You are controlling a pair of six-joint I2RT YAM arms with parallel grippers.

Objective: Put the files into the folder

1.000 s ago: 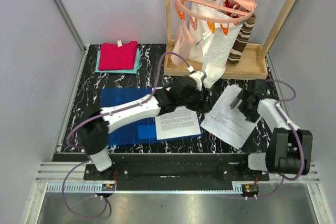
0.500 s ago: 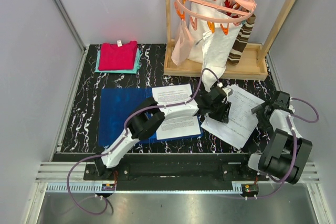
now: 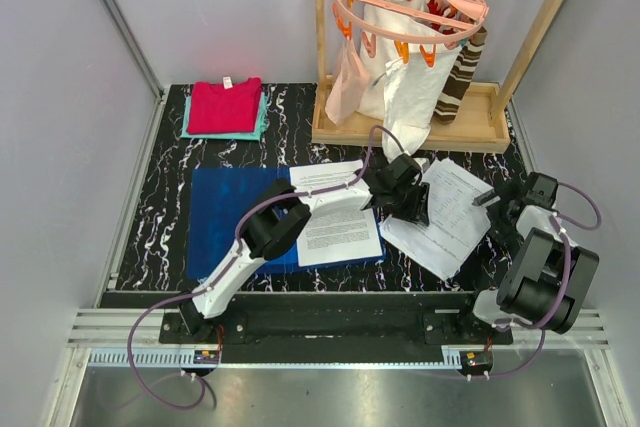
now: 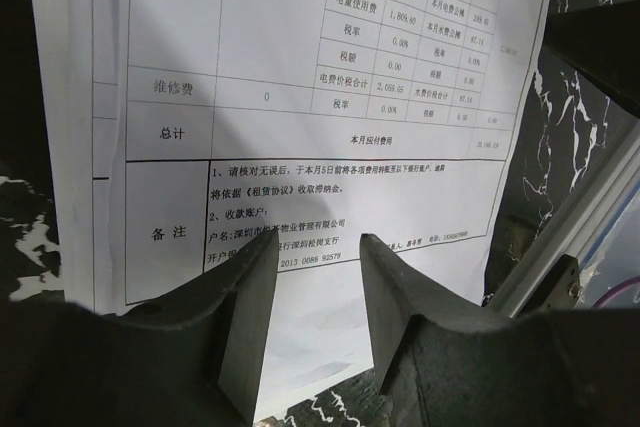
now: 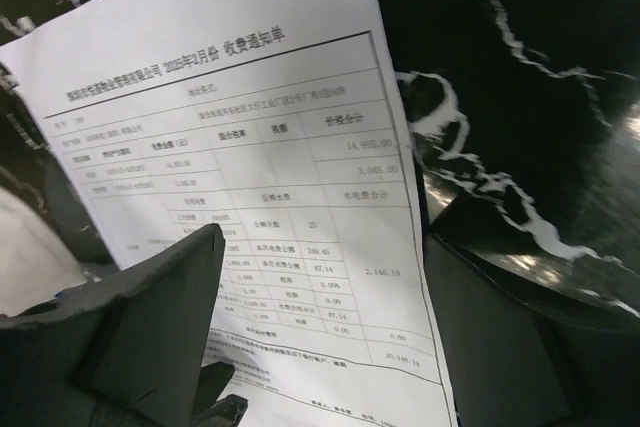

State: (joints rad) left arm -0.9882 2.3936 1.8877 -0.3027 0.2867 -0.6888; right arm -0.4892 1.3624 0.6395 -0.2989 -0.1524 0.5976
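Observation:
The folder (image 3: 222,219) lies flat and blue on the marble table, left of centre. One printed file rests on its right part. More files (image 3: 452,209) lie fanned on the table to its right. My left gripper (image 3: 408,205) reaches across to that pile's left edge. In the left wrist view its jaws (image 4: 318,242) stand partly apart over the bottom margin of a sheet (image 4: 300,97), nothing gripped between them. My right gripper (image 3: 492,203) is at the pile's right edge, its jaws (image 5: 325,247) wide open above a sheet (image 5: 250,127).
Red and teal folded cloths (image 3: 225,107) sit at the back left. A wooden rack (image 3: 410,132) stands at the back right, with a peg hanger of garments (image 3: 410,27) above it. Grey walls close in the table on both sides.
The left arm swung right from the folder to the loose pile, and its jaws narrowed. The right gripper backed off the pile to its right edge.

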